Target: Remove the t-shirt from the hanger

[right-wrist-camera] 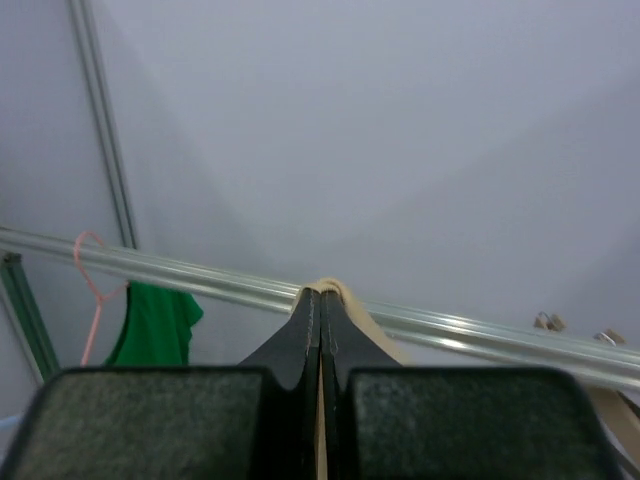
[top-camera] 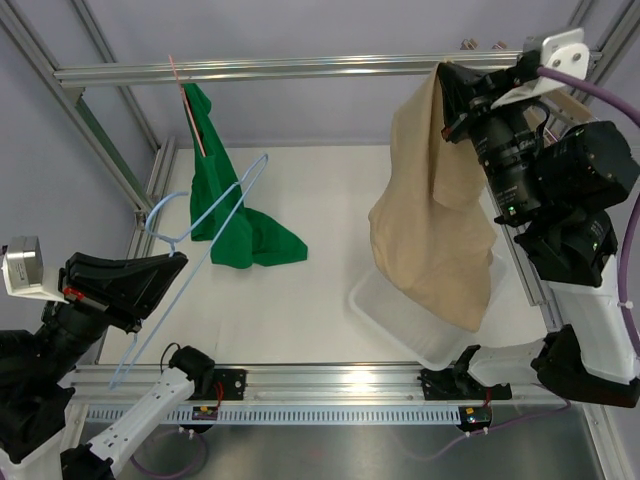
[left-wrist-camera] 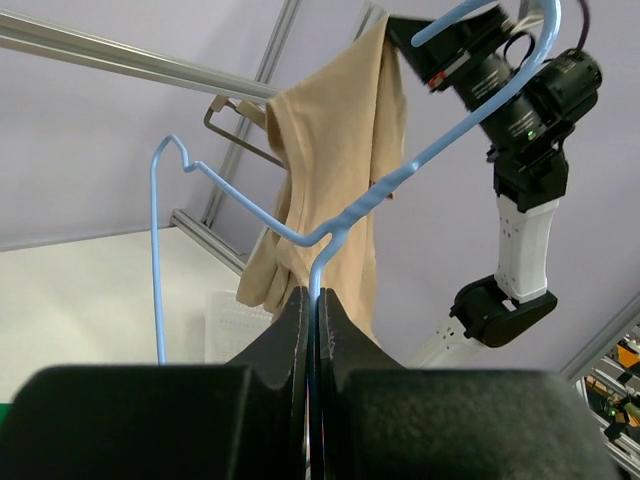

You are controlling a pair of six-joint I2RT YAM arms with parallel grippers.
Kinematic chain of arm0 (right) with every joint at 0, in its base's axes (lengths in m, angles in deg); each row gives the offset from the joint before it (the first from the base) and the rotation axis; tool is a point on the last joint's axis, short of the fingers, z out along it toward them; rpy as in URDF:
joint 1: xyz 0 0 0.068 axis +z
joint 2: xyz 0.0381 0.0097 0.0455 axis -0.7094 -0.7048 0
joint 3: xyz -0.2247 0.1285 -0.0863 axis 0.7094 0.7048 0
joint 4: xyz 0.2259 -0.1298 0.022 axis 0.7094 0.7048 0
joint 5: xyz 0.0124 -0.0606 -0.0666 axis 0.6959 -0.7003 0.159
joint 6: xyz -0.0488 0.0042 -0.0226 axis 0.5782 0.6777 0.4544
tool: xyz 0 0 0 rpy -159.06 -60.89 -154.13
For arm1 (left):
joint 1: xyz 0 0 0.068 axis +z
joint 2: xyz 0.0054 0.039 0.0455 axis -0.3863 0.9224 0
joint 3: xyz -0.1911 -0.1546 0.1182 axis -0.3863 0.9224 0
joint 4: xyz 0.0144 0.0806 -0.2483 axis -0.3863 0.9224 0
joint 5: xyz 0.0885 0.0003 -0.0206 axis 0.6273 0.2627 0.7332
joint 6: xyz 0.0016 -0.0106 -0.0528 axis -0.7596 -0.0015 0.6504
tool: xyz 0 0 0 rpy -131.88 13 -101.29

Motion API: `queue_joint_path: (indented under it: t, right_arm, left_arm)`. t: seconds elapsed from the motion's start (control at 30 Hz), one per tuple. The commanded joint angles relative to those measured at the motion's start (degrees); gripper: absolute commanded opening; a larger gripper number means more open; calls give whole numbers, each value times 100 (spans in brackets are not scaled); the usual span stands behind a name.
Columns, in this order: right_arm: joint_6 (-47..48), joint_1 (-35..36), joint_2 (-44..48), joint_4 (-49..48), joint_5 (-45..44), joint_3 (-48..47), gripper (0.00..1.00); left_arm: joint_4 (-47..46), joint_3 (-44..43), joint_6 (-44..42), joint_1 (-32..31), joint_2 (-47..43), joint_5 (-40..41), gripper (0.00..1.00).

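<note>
The right jaws are clenched on a fold of a tan cotton t-shirt (top-camera: 435,230), lifting it high beside the silver aluminium top rail (top-camera: 300,68). The shirt hangs free, its lower hem draping over the edge of a clear plastic bin (top-camera: 385,305) on the white bench (top-camera: 300,300). The left jaws, high at the near left, are pinched shut on a thin light-blue wire hanger (left-wrist-camera: 156,270), which is bare and well apart from the tan shirt. At the back left, a green t-shirt (top-camera: 262,240) hangs from a pink hanger (top-camera: 188,105) hooked on the rail, its bottom pooled on the bench.
</note>
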Motion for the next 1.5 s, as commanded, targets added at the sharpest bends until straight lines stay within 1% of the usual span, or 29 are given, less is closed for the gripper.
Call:
queue_joint_path:
  t: [0.0, 0.03, 0.1, 0.13, 0.2, 0.23, 0.3, 0.33, 0.4, 0.43, 0.47, 0.53, 0.6, 0.63, 0.7, 0.8, 0.83, 0.93, 0.97, 1.03, 1.1, 1.17, 1.2, 1.23, 1.3, 1.37, 1.4, 1.43, 1.47]
  right_arm:
    - [195, -139, 687, -125, -555, 1205, 0]
    - [108, -165, 1063, -239, -582, 2027, 0]
    - [-182, -279, 1390, -556, -696, 2709, 0]
    - [-296, -375, 1679, -600, -722, 3234, 0]
    - [-552, -403, 1970, -741, -906, 3712, 0]
    - [-665, -394, 2285, -759, -985, 4132, 0]
    - [-1192, -403, 2620, -619, -1267, 4573, 0]
    - [-1385, -403, 2979, -584, -1355, 5080, 0]
    - [-2000, -403, 3315, -504, -1898, 5628, 0]
    - [-2194, -394, 3577, -434, -2144, 6083, 0]
    - [-2561, -394, 3693, -181, -2642, 6261, 0]
    - [-2845, -403, 3939, 240, -3172, 6622, 0]
    - [-3231, -403, 3993, 628, -3437, 6694, 0]
    - [-3442, -403, 3976, 1134, -3517, 6668, 0]
    - [-4057, -394, 3941, 1533, -3352, 6702, 0]
    - [-4822, -394, 3721, 1851, -2623, 7044, 0]
    - [-5233, -403, 3521, 1825, -2308, 7324, 0]
    - [-5798, -403, 3142, 1528, -1780, 7983, 0]
    - [-6217, -403, 3071, 1491, -1716, 8142, 0]
    - [-6528, -394, 2939, 1395, -1602, 8451, 1]
    - [-6818, -403, 2973, 1490, -1654, 8531, 13]
    - [-6872, -394, 3131, 1719, -1681, 8487, 27]
    - [-6811, -403, 3419, 1763, -1628, 8452, 48]
    - [-6645, -403, 3578, 1816, -1489, 8426, 61]
    - [-6424, -394, 4086, 1886, -1286, 8233, 81]
    - [-6178, -385, 4448, 2036, -1005, 8110, 86]
    - [-6099, -385, 4781, 2071, -908, 8022, 89]
    - [-5950, -394, 4932, 2158, -751, 7960, 95]
    - [-5879, -394, 5081, 2203, -688, 7907, 97]
  left_arm:
    - [-207, 23, -73, 17, 177, -239, 0]
    - [-207, 41, -73, 8, 204, -239, 0]
    - [-198, 76, -81, 8, 213, -230, 0]
    - [-198, 85, -73, 16, 221, -230, 0]
    - [-207, 94, -38, 17, 257, -247, 0]
    - [-216, 129, -38, 17, 265, -247, 0]
    - [-233, 164, -46, 17, 292, -221, 0]
    - [-268, 243, -38, 17, 300, -212, 0]
    - [-356, 278, -20, 16, 362, -238, 0]
    - [-383, 287, -20, 17, 406, -256, 0]
    - [-400, 279, -11, 17, 441, -256, 0]
    - [-409, 252, -38, 17, 590, -282, 0]
    - [-435, 217, -55, 17, 687, -274, 0]
    - [-496, 226, -47, 17, 783, -300, 0]
    - [-567, 243, -38, 17, 889, -291, 0]
    - [-751, 348, -55, 16, 1091, -169, 0]
    - [-848, 366, -55, 17, 1213, -125, 0]
    - [-980, 480, -90, 17, 1390, 85, 0]
    - [-1007, 507, -99, 17, 1512, 174, 0]
    - [-1199, 577, -64, 17, 1636, 245, 0]
    - [-1331, 577, -20, 17, 1917, 254, 0]
    - [-1551, 569, 50, 17, 2136, 245, 0]
    - [-1639, 569, 50, 17, 2364, 245, 0]
    - [-1831, 508, 33, 17, 2488, 332, 0]
    - [-2051, 367, 41, 16, 2899, 429, 0]
    - [-2131, 0, 50, 16, 3252, 517, 0]
    - [-2167, -151, 50, 17, 3637, 535, 0]
    - [-2219, -300, 50, 8, 3849, 596, 0]
    - [-2228, -632, 42, 25, 4051, 649, 0]
